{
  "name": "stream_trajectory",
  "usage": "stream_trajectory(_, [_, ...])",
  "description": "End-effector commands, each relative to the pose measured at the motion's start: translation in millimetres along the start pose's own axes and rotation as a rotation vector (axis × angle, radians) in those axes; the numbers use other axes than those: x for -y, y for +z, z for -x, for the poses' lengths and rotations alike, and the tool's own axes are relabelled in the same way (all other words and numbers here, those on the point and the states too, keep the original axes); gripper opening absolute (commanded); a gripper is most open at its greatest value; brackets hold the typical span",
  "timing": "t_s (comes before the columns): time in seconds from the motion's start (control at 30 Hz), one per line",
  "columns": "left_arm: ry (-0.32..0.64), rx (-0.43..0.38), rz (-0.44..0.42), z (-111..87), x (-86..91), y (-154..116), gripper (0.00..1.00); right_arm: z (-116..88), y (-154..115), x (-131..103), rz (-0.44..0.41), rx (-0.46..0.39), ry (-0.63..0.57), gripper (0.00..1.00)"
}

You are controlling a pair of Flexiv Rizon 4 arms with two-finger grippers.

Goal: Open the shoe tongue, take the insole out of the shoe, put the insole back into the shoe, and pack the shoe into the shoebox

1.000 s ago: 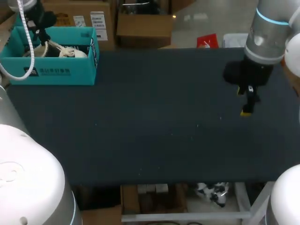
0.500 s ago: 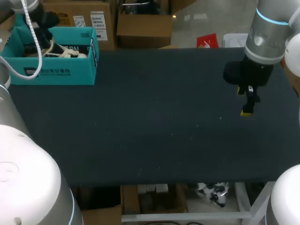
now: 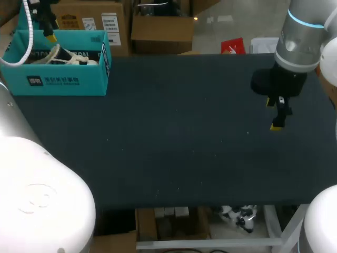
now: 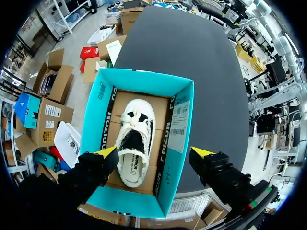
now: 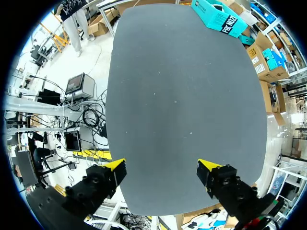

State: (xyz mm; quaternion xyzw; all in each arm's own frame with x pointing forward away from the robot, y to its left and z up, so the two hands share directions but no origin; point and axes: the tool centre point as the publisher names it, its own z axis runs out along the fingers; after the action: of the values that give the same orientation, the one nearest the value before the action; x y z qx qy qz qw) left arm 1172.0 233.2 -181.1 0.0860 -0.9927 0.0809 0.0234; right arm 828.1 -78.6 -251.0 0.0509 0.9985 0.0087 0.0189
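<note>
The teal shoebox [image 3: 63, 80] stands open at the table's far left corner. Inside it lies the white and black shoe [image 3: 66, 57], sole down and laces up. In the left wrist view the shoe [image 4: 135, 143] rests lengthwise in the shoebox [image 4: 93, 110]. My left gripper [image 4: 154, 152] hangs above it, open, its yellow fingertips [image 4: 108, 152] wide apart and touching nothing. From the head view, the left gripper [image 3: 48, 32] is over the box's back left part. My right gripper [image 3: 277, 118] hovers open over the table's right side, holding nothing. The insole is not visible as a separate piece.
The dark table top [image 3: 174, 137] stretches between the shoebox and my right arm. In the right wrist view my right gripper [image 5: 161, 165] looks down on bare table [image 5: 182, 96], with the shoebox [image 5: 218, 17] far ahead at the opposite end.
My left gripper has opened from shut, let go of the shoe inside the box, and risen towards the box's back. The right arm has not moved.
</note>
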Motion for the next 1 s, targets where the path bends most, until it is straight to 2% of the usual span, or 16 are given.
stream_trajectory(0.03, [0.016,0.181,0.099,-54.0,12.6,-22,1.0,0,-1,0,-0.001,-0.002,0.0,1.0])
stream_trajectory(0.17, [0.026,0.229,0.138,-76.1,14.2,-20,1.0,0,-1,0,-0.001,-0.002,0.0,1.0])
stream_trajectory(0.3, [0.027,0.279,0.127,-104.0,2.5,-17,1.0,0,-1,0,-0.001,-0.002,0.0,1.0])
stream_trajectory(0.5, [0.042,0.321,0.123,-125.2,-2.7,-4,1.0,0,-1,0,-0.001,-0.002,0.0,1.0])
stream_trajectory(0.6, [0.048,0.335,0.122,-133.5,-1.2,0,1.0,0,-1,0,-0.001,-0.002,0.0,1.0])
stream_trajectory(0.67, [0.041,0.351,0.121,-147.0,3.3,6,1.0,0,-1,0,-0.001,-0.002,0.0,1.0])
stream_trajectory(0.93, [0.057,0.424,0.109,-179.4,15.5,10,1.0,0,-1,0,-0.001,-0.002,0.0,1.0])
stream_trajectory(1.0, [0.033,0.442,0.118,-184.8,18.8,13,1.0,0,-1,0,-0.001,-0.002,0.0,1.0])
